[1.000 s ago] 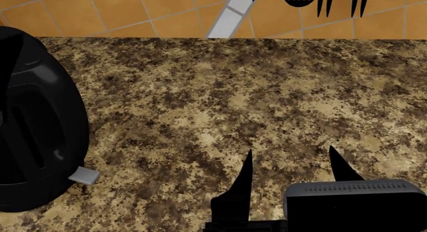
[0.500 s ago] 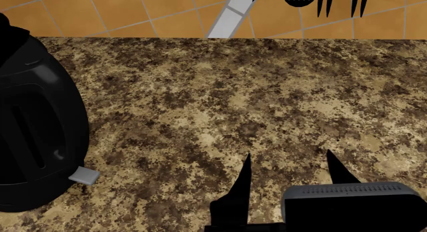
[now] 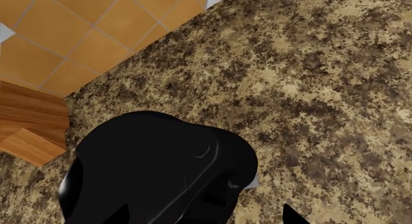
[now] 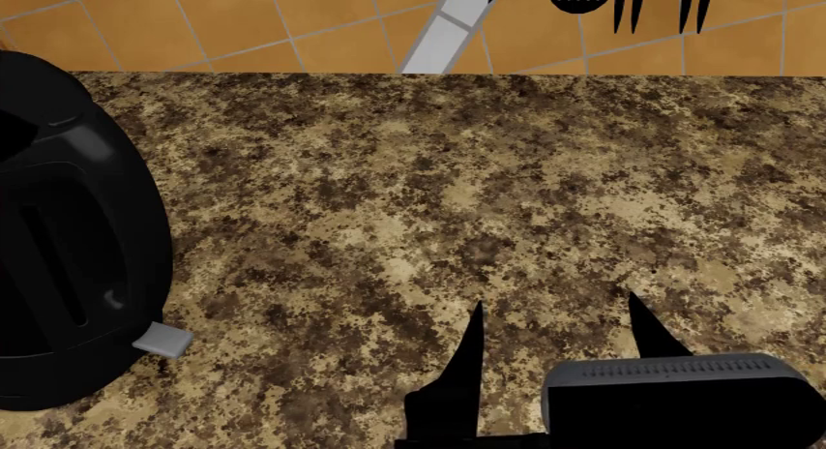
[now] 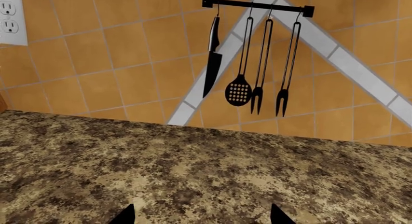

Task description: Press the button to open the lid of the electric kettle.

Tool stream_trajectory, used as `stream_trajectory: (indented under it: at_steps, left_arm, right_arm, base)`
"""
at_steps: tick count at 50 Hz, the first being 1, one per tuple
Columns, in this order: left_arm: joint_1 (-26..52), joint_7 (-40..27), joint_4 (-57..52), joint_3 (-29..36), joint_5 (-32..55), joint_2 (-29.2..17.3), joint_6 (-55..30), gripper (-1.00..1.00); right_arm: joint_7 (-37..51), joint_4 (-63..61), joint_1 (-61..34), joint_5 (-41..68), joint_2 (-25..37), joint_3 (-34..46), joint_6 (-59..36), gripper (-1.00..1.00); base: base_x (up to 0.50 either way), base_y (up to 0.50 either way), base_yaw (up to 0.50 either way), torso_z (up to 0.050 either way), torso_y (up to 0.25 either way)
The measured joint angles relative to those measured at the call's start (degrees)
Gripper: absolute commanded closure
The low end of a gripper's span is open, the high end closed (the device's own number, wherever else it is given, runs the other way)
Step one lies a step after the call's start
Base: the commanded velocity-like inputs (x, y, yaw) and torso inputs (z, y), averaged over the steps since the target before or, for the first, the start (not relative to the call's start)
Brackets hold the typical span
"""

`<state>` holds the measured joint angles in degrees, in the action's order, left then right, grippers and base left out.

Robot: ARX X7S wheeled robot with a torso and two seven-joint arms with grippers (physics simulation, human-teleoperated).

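The electric kettle (image 4: 77,246) is a tall glossy black jug at the left edge of the head view, with a small grey tab (image 4: 162,340) at its foot. In the left wrist view I look down on its rounded black lid (image 3: 154,156). My left gripper (image 3: 204,218) is open above the kettle, one fingertip over the black body and the other (image 3: 291,217) over the counter beside it. I cannot pick out the button among the lid's black shapes. My right gripper (image 4: 555,328) is open and empty low over the counter, far right of the kettle; it also shows in the right wrist view (image 5: 204,217).
The speckled brown stone counter (image 4: 452,178) runs back to an orange tiled wall (image 5: 129,50). A rail with a knife (image 5: 212,60) and several utensils hangs on that wall, with a socket (image 5: 9,16) to the side. A wooden block (image 3: 29,127) stands behind the kettle.
My right gripper has drawn back slightly toward the bottom edge of the head view. The kettle has not moved.
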<state>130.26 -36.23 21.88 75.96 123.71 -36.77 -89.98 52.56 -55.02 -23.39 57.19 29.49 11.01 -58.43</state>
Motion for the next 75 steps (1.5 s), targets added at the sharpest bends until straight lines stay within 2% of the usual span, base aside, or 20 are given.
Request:
stream_trajectory:
  at_steps: [14, 26, 27, 51, 64, 75]
  left_arm:
    - [-2.5, 4.6, 0.2, 2.5, -5.0, -0.3, 1.5, -1.00]
    - [-3.5, 8.7, 1.4, 3.5, -9.2, 2.0, 2.5, -1.00]
    - [-3.5, 9.3, 1.6, 3.6, -9.8, 2.3, 2.5, 1.00]
    - [-2.7, 20.8, 6.0, 5.4, -21.0, 8.4, 5.0, 1.00]
    - [-6.0, 20.7, 5.7, 5.6, -21.2, 9.4, 7.3, 1.00]
    - [-9.5, 18.3, 4.6, 4.7, -21.6, 8.5, 10.1, 1.00]
  right_arm:
    - [0.0, 0.3, 0.2, -0.2, 0.3, 0.6, 0.8, -1.00]
    - [-0.2, 0.7, 0.5, -0.7, 0.6, 1.3, 1.5, -1.00]
    - [-0.2, 0.8, 0.5, -0.7, 0.6, 1.3, 1.6, -1.00]
    - [-0.4, 1.5, 1.0, -1.2, 1.2, 2.5, 2.7, -1.00]
    - [-0.5, 1.7, 1.3, -1.0, 1.7, 2.5, 3.2, -1.00]
    - [-0.3, 1.8, 1.6, -0.6, 2.2, 2.2, 3.7, -1.00]
  base:
    - [0.00, 0.00, 0.00, 0.000, 0.000]
    - [0.00, 0.00, 0.00, 0.000, 0.000]
    - [0.00, 0.00, 0.00, 0.000, 0.000]
    - [0.00, 0.00, 0.00, 0.000, 0.000]
    - [0.00, 0.00, 0.00, 0.000, 0.000]
    - [0.00, 0.00, 0.00, 0.000, 0.000]
